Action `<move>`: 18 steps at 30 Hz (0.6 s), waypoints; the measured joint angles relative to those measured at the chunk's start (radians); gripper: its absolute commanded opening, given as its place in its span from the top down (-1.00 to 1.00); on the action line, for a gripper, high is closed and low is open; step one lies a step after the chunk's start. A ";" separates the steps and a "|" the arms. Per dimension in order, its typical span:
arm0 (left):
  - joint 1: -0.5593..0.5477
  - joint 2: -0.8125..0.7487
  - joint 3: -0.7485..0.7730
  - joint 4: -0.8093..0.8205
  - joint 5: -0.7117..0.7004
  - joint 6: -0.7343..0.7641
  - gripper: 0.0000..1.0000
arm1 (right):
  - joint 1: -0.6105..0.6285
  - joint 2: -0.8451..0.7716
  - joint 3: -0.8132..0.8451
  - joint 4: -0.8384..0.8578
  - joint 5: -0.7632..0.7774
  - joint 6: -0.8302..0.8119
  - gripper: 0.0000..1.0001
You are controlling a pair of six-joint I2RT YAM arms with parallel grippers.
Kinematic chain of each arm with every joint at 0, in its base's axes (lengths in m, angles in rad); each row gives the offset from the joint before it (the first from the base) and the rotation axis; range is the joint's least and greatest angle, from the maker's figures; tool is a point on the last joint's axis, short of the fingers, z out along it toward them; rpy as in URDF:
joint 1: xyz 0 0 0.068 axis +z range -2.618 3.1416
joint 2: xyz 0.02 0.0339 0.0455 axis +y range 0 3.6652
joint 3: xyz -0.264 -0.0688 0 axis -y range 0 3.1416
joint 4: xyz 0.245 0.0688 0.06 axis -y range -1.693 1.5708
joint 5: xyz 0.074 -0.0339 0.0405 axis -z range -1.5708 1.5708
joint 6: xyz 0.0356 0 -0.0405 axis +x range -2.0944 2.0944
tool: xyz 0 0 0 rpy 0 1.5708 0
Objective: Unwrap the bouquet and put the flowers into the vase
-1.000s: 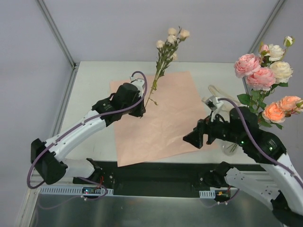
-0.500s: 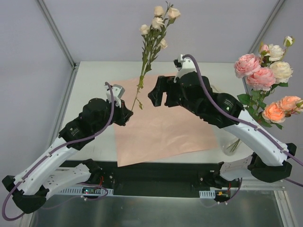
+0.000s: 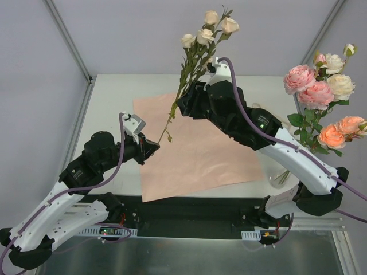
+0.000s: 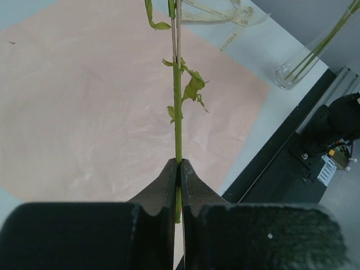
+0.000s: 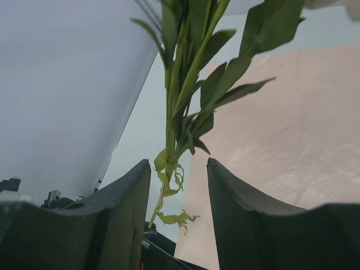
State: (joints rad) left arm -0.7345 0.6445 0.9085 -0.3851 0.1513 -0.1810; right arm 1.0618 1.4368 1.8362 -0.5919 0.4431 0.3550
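My left gripper [image 3: 155, 146] [image 4: 179, 163] is shut on the bottom of a thin green stem [image 4: 178, 112]. The stem carries small cream roses [image 3: 209, 31], a sprig of the flowers, and leans up toward the back. My right gripper [image 3: 182, 106] [image 5: 177, 164] is open, with this stem [image 5: 171, 132] and its leaves between the fingers; a gap shows on both sides. The clear vase [image 3: 281, 176] [image 4: 297, 70] stands at the right and holds pink, cream and peach roses [image 3: 316, 94]. No wrapped bouquet is in view.
The pink wrapping paper [image 3: 198, 146] [image 4: 84, 101] [image 5: 281, 124] lies flat in the middle of the table. A cream ribbon [image 4: 216, 12] lies past its far right corner. A black rail [image 3: 189, 209] runs along the near table edge.
My right arm swung from beside the vase over to the sprig, and its jaws have narrowed around the stem. My left arm drew back toward the near left, still holding the stem's end.
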 measured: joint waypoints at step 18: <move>0.000 -0.037 -0.060 0.033 0.131 0.024 -0.03 | 0.000 -0.022 -0.082 0.102 0.031 -0.034 0.99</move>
State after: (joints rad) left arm -0.7345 0.6079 0.8486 -0.3523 0.2825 -0.1570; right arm 1.0622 1.4147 1.7542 -0.4896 0.4740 0.3206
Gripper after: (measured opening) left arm 0.135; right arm 0.026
